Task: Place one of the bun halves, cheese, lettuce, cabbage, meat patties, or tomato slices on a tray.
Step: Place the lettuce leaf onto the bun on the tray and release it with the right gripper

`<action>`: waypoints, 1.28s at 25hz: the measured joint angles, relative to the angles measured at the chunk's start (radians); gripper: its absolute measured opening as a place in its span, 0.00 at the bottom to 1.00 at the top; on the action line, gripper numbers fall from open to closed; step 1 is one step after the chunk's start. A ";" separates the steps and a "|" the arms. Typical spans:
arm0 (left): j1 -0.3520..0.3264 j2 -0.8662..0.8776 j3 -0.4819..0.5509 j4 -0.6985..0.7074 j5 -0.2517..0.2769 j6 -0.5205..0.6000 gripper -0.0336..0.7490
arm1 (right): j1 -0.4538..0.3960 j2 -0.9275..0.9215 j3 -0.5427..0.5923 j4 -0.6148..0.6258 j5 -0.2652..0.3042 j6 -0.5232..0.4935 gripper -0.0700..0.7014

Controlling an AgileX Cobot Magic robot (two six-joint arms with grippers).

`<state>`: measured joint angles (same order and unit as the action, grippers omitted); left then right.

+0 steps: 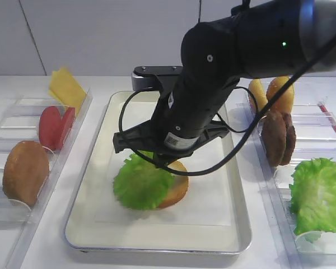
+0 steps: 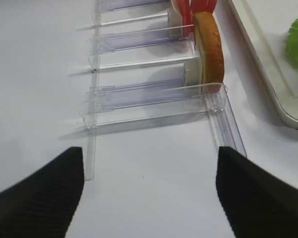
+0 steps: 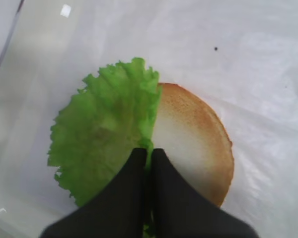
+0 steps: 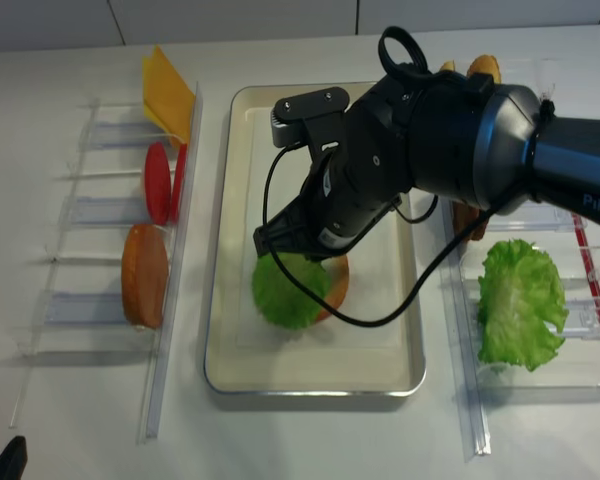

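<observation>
A flat bun half [image 3: 193, 139] lies toasted face up on the white liner of the silver tray [image 1: 157, 244]. The frilly green lettuce [image 3: 102, 134] covers its left part and hangs past its edge [image 1: 139, 185]. My right gripper [image 3: 150, 151] is right above them, jaws shut on the lettuce's rim, with green showing between the fingertips. The black right arm and that gripper show in the high views. My left gripper [image 2: 150, 158] stands open over bare table in front of the left bins, holding nothing.
Clear bins on the left hold yellow cheese [image 1: 67, 89], tomato slices [image 1: 56, 126] and a domed bun [image 1: 25, 171]. Bins on the right hold meat patties [image 1: 278, 137], buns [image 1: 280, 92] and a big floppy cabbage leaf [image 1: 319, 196]. The tray's rim [image 2: 268, 84] runs beside the left bins.
</observation>
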<state>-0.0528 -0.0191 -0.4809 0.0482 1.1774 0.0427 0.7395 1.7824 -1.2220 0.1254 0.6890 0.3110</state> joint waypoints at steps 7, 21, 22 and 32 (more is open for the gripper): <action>0.000 0.000 0.000 0.000 0.000 0.000 0.72 | 0.000 0.000 0.000 -0.101 0.041 0.086 0.16; 0.000 0.000 0.000 0.000 0.000 0.000 0.72 | 0.000 0.000 0.000 -0.074 0.058 0.032 0.24; 0.000 0.000 0.000 0.000 0.000 0.000 0.72 | 0.000 0.000 0.000 -0.074 0.058 0.032 0.28; 0.000 0.000 0.000 0.000 0.000 0.000 0.72 | 0.000 0.000 -0.001 -0.138 0.081 0.030 0.81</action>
<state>-0.0528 -0.0191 -0.4809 0.0482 1.1774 0.0427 0.7395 1.7824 -1.2234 -0.0130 0.7703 0.3412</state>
